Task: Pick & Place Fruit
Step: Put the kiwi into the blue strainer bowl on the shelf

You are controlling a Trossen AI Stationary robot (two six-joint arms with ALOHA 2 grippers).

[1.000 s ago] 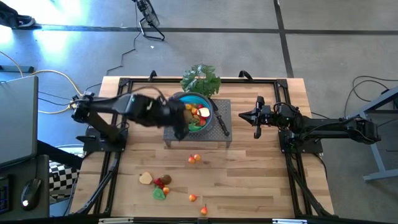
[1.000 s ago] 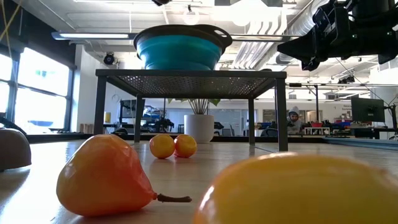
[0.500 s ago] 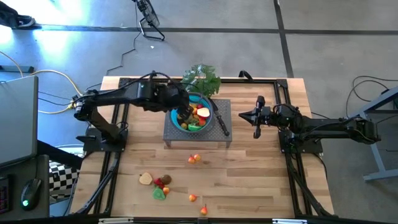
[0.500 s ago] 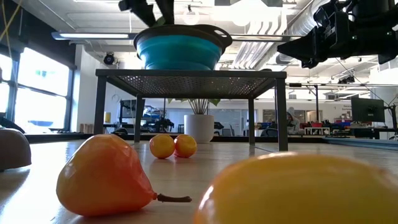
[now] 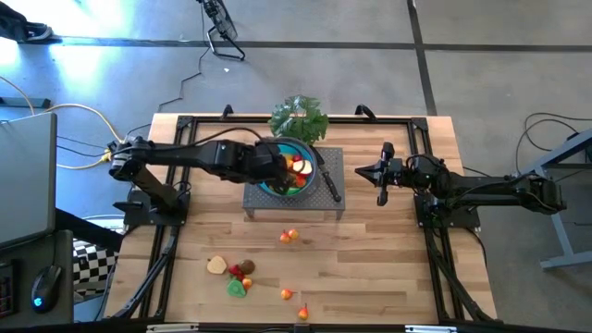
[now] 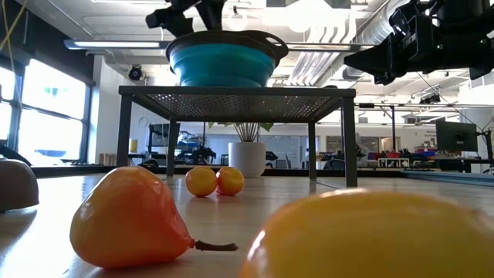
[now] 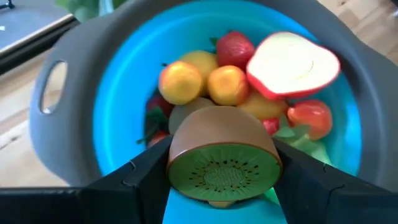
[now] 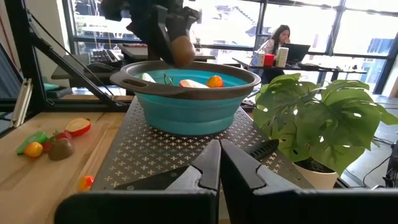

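Note:
My left gripper (image 5: 276, 170) hangs over the blue bowl (image 5: 305, 151), shut on a brown kiwi half (image 7: 222, 160) with a green cut face. The bowl (image 7: 118, 124) holds several toy fruits, among them a cream apple slice (image 7: 292, 62) and a strawberry (image 7: 235, 48). It stands on a perforated metal stand (image 5: 254, 199). More fruit lies on the wooden table: two orange pieces (image 5: 289, 236) and a cluster (image 5: 236, 272) near the front. My right gripper (image 5: 382, 176) waits shut, right of the stand, touching nothing. My left gripper pinches the kiwi half between its two fingers, one finger (image 7: 142, 171) on each brown side (image 7: 180, 140). The fingers slant down from the table's left. The kiwi (image 8: 182, 50) hangs clear, just above the bowl's rim and the fruit inside.
A black-handled knife (image 5: 330, 183) lies on the stand right of the bowl. A leafy green plant (image 5: 299, 118) stands behind it. In the low view a pear-shaped fruit (image 6: 127, 220) and a yellow fruit (image 6: 370, 235) lie near the table's front edge.
My left gripper has come down toward the bowl with the kiwi half, rolling its wrist on the way. In the low view it has dropped into sight above the bowl's rim.

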